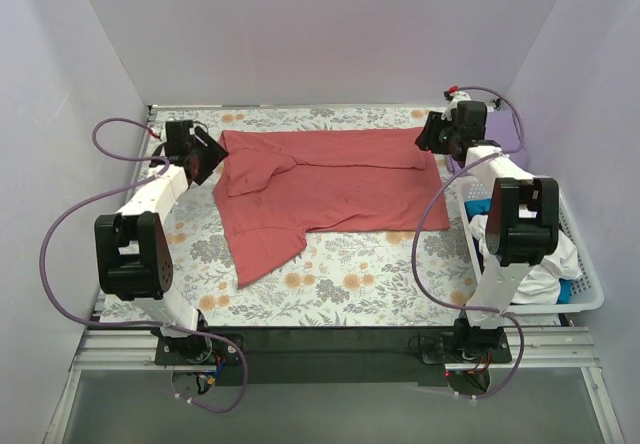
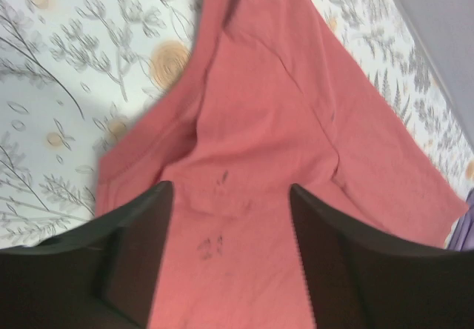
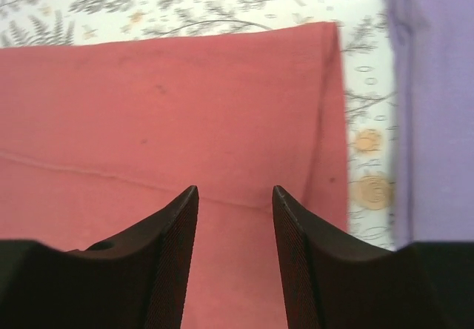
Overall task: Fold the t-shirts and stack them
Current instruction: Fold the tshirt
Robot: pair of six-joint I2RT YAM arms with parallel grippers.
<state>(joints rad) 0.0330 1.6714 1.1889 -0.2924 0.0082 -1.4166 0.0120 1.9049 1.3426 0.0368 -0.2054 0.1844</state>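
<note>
A salmon-red t-shirt [image 1: 330, 189] lies spread across the far half of the floral table cloth, one sleeve reaching toward the near left. My left gripper [image 1: 205, 156] hovers open over the shirt's far left corner; the left wrist view shows red cloth [image 2: 259, 121] between the spread fingers, nothing gripped. My right gripper [image 1: 428, 136] hovers open over the shirt's far right corner, above a folded edge [image 3: 222, 121]. A lavender-purple t-shirt [image 3: 433, 107] lies just right of the red one; a sliver of it shows in the top view [image 1: 512, 149].
A white slatted basket [image 1: 590, 294] at the right holds white and blue cloth [image 1: 545, 264]. The floral table cloth [image 1: 360, 284] covers the table. Lavender walls close in the back and sides.
</note>
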